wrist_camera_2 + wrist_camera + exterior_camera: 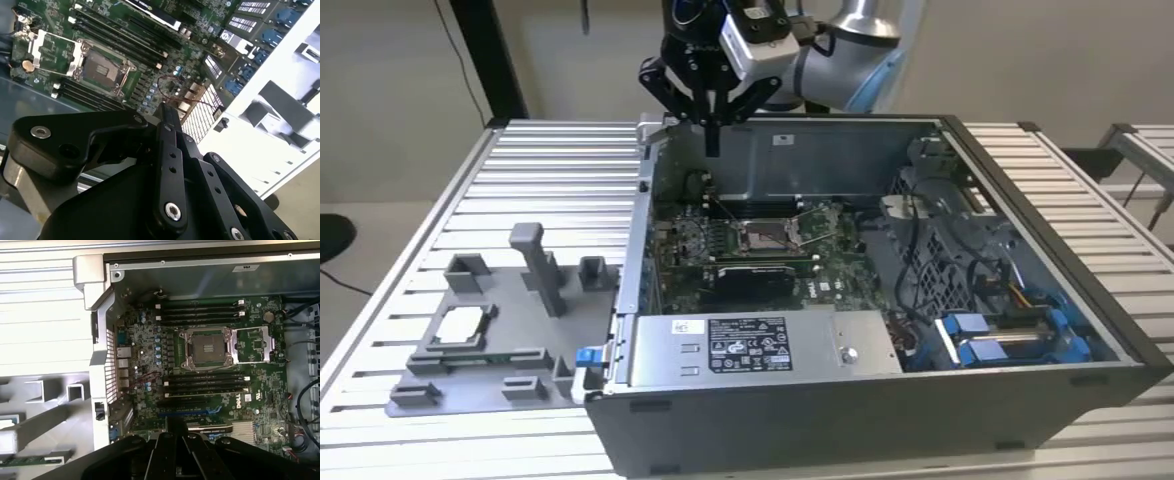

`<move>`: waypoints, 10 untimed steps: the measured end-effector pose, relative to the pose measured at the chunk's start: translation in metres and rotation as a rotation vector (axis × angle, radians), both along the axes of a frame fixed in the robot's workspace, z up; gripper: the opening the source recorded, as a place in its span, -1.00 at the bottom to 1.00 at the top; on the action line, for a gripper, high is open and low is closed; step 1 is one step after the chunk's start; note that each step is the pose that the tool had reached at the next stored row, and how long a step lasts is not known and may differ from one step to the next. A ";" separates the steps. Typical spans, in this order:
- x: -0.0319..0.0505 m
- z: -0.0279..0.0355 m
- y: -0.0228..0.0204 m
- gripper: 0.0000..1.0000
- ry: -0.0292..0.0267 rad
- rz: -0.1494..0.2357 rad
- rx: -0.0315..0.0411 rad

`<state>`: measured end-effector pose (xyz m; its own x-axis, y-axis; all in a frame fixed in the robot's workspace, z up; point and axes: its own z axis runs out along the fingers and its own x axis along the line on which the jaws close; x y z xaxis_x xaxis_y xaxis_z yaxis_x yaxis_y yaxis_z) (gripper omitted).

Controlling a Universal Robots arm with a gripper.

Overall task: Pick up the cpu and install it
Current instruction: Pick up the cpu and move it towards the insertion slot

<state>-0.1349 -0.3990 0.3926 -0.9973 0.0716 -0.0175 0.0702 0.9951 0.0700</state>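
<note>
The cpu (460,326), a pale square chip, lies flat in a recess of the grey fixture (480,375) on the table, at the exterior view's left. My gripper (711,140) hangs above the back left corner of the open computer case (881,385), far from the cpu. Its fingers are shut with nothing between them. In both wrist views the dark fingers (167,150) (175,440) point down toward the motherboard. The cpu socket (765,237) (102,67) (207,347) sits in the board's middle with its metal cover (255,342) flipped open beside it.
The case stands on a ribbed aluminium table (534,170). Inside are memory slots (205,385), a power supply box (761,345), cables and blue drive brackets at the exterior view's right. Upright grey posts (540,265) rise from the fixture.
</note>
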 end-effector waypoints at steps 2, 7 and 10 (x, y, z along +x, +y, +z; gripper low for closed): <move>-0.0026 0.0000 0.0000 -1.00 0.0000 0.000 0.0000; -0.0105 0.0000 0.0000 -1.00 0.0000 0.000 0.0000; -0.0167 0.0000 0.0000 -1.00 0.0000 0.000 0.0000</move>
<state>-0.1516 -0.3990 0.3926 -0.9973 0.0716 -0.0175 0.0702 0.9951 0.0699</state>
